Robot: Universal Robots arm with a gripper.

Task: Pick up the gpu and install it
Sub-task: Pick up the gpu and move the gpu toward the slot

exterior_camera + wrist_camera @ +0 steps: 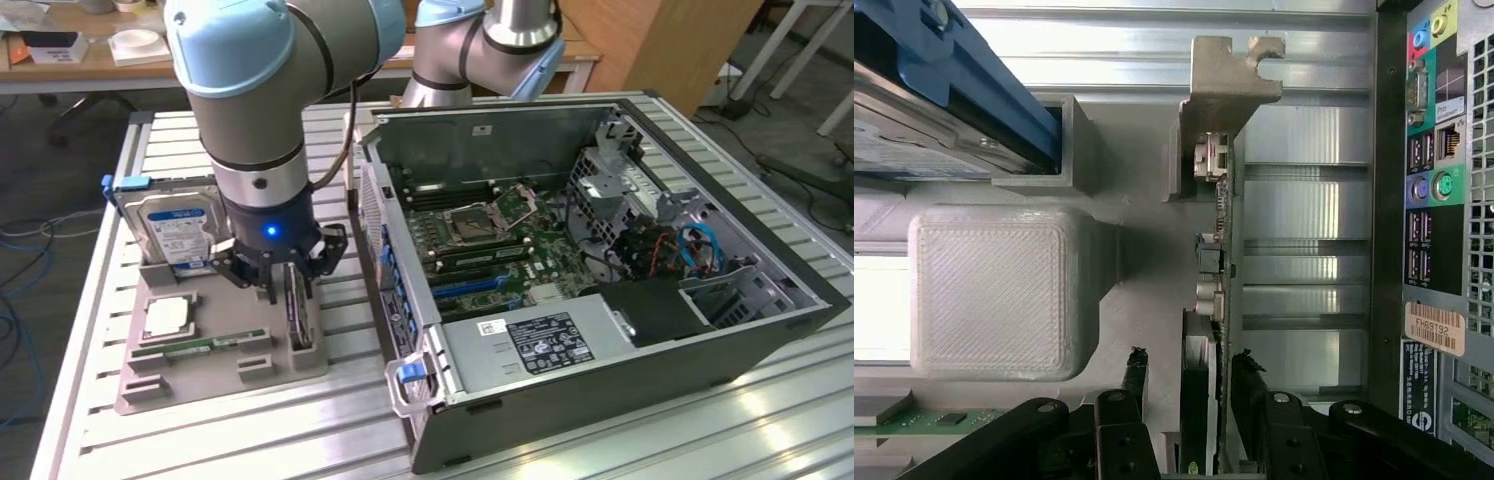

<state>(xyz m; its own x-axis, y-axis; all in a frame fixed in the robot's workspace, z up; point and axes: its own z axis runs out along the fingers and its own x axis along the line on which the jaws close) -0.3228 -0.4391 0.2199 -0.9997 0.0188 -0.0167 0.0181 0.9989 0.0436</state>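
Note:
The gpu [303, 330] stands on edge in a slot of the grey parts holder [220, 375] at the exterior view's left. In the wrist view the gpu [1220, 215] is seen edge-on, its silver end bracket at the far end. My gripper [290, 298] is lowered over it, and its black fingers [1137, 372] straddle the card's near end. The gripper [1192, 385] is open, with a gap showing between one finger and the card. The open computer case [747, 330] lies right beside the holder, its motherboard [514, 250] exposed.
The holder also carries a hard drive [171, 225] with a blue-white label, a square processor [167, 318] and a green memory stick [214, 343]. The case's rear port panel [1429, 190] sits close to the gpu. Everything rests on a slatted metal table [267, 440].

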